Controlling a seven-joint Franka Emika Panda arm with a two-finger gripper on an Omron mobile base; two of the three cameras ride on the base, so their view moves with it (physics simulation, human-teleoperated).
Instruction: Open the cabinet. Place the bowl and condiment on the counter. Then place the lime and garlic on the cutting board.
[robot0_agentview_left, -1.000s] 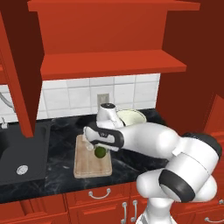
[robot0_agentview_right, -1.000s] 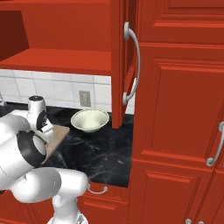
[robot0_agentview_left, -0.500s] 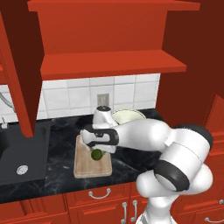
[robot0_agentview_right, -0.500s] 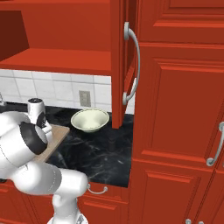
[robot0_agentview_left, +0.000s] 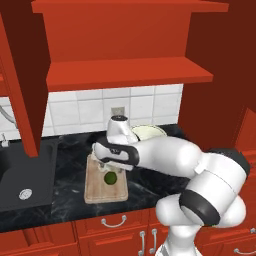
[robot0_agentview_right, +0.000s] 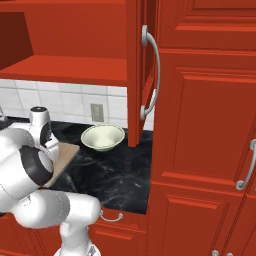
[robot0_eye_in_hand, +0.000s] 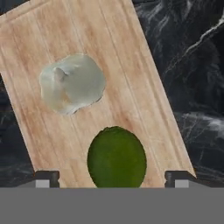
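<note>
1. Sink (robot0_agentview_left: 25, 177), left of the cutting board (robot0_agentview_left: 95, 192), set in the black desk (robot0_agentview_left: 65, 192).
2. Cutting board flat on the desk, below the open cabinet (robot0_agentview_left: 125, 75).
3. Garlic (robot0_eye_in_hand: 72, 83) lies on the board, just beside the lime (robot0_eye_in_hand: 117, 157), not touching it.
4. Lime rests on the board, below the fingertips (robot0_eye_in_hand: 46, 178), which stand wide apart and clear of it.
5. Hand (robot0_agentview_left: 109, 170) open, just above the board, gripping nothing.
6. Bowl (robot0_agentview_right: 102, 137) upright on the desk, right of the board, near the tiled wall.
7. Cabinet door (robot0_agentview_right: 137, 70) swung open, right of the bowl.
</note>
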